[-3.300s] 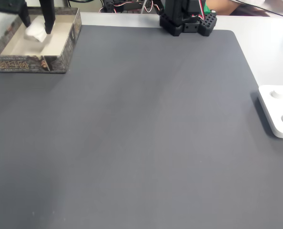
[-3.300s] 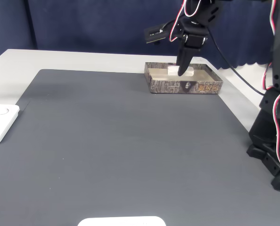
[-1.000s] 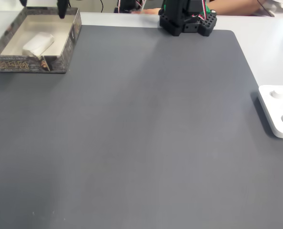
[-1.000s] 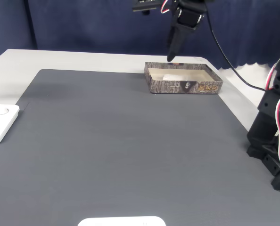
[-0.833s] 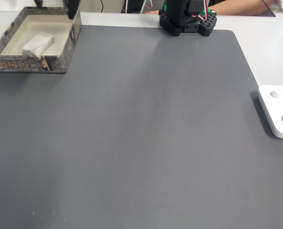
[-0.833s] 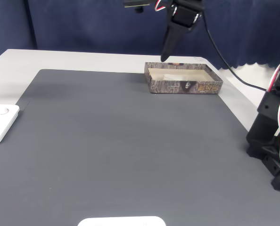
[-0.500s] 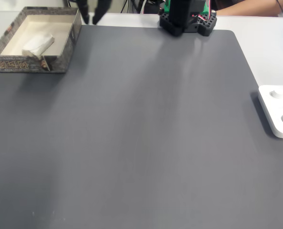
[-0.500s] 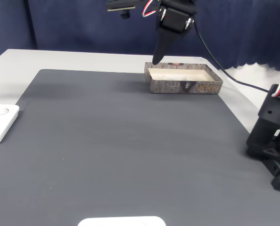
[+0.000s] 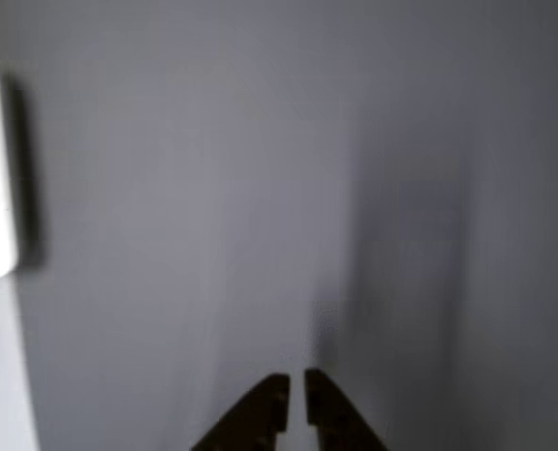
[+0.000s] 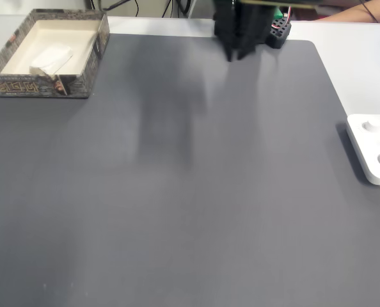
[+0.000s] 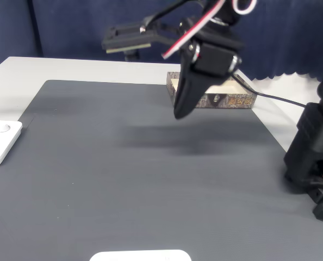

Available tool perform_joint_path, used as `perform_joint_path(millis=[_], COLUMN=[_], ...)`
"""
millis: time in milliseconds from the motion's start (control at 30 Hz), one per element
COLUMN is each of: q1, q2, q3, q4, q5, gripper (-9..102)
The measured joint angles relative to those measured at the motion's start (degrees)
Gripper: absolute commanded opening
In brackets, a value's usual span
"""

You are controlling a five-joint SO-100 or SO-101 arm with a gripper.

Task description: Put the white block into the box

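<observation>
— While my tool (image 11: pixel 180 112) hangs over the dark mat (image 10: pixel 196 179), what lies around it?

— A white dimpled plate (image 10: pixel 373 147) at the mat's edge; nothing blocks me. My fingertips sit nearly together, holding nothing.

— And the white block (image 10: pixel 51 59)?

— Plain white bar, lying slantwise inside the box (image 10: pixel 23 84), far from me.

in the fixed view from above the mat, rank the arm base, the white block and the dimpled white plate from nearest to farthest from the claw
Measured from the claw, at the top centre:
1. Arm base: just right of the claw, at the mat's top edge.
2. Dimpled white plate: at the right edge, lower down; only slightly nearer than the block.
3. White block: far left, lying inside the box.
</observation>
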Motion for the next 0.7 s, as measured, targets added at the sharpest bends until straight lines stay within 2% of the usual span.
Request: perform_joint_path(millis=[267,500,700], q1=[-8.35,-9.84,-9.76], q2=[11.34,27.07,37.88], q3=[12.48,26.28,35.24], q4=[-1.58,-8.35,-9.32], q5=[-6.33,-8.17,-8.17], gripper=[-2,-2,-2])
